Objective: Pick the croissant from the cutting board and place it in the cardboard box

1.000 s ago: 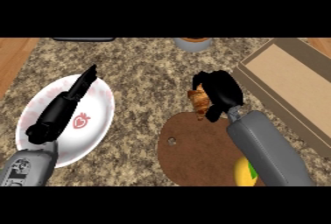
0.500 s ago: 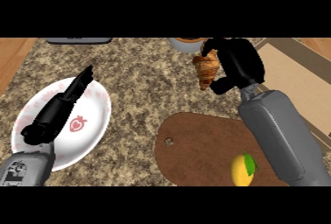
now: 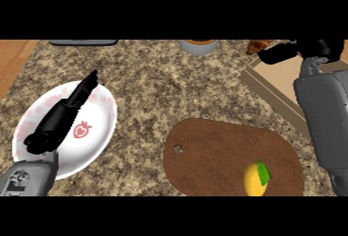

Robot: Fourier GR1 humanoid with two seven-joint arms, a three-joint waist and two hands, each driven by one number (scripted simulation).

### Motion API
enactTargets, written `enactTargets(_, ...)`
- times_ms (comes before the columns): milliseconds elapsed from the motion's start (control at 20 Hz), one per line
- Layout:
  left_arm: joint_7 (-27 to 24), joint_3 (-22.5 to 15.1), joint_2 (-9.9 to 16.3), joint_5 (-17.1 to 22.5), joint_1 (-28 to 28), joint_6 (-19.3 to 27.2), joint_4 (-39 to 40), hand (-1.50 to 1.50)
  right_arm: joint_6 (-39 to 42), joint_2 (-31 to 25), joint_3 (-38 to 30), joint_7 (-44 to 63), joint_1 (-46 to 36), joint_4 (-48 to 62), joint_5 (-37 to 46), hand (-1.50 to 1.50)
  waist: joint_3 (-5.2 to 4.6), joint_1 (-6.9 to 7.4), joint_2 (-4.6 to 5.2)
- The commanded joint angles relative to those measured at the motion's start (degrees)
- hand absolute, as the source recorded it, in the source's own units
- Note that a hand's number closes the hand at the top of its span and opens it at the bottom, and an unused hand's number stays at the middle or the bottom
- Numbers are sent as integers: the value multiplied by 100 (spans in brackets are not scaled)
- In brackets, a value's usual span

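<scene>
Nearest the lower edge, the brown cutting board (image 3: 224, 152) lies on the speckled counter (image 3: 156, 78), bearing only a yellow lemon (image 3: 255, 179) with a green leaf near its near-right corner. To its left, the left hand (image 3: 65, 115) lies straight-fingered over a white plate (image 3: 98, 138) with a small red strawberry mark; the hand covers much of the plate's middle, and its grey forearm is cut off at the lower left corner. On the right, the right arm's grey forearm (image 3: 323, 120) rises up the view and hides part of the cardboard box (image 3: 272, 90), whose near wall and tan floor show beside it. At the far right, the right hand (image 3: 292, 50) is curled round the croissant (image 3: 258, 46), which sits above the box's far corner; only its brown end shows past the fingers. Farther back, a grey cup (image 3: 199, 46) and a dark flat object (image 3: 83, 42) are cut off at the top edge and hard to make out.
</scene>
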Motion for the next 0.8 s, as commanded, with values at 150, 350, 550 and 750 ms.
enactTargets(150, 215, 161, 92, 157, -197, -229, -62, 0, -482, -817, -915, -792, -501, 1709, -184, 150, 3, 100, 34)
enactTargets(350, 118, -116, -142, -150, -71, -23, -61, 0, 247, -1416, -751, -1085, -640, 2420, -1, 150, 1, 87, 32)
enactTargets(550, 82, -122, -179, -119, -177, -53, -5, 0, 1215, -1734, -743, -1112, -914, 3351, -52, 150, 0, 169, 67)
enactTargets(750, 65, -17, -186, -113, -218, -34, 148, 0, 1309, -2102, -876, -1937, -822, 4176, -102, 150, 5, 143, 70)
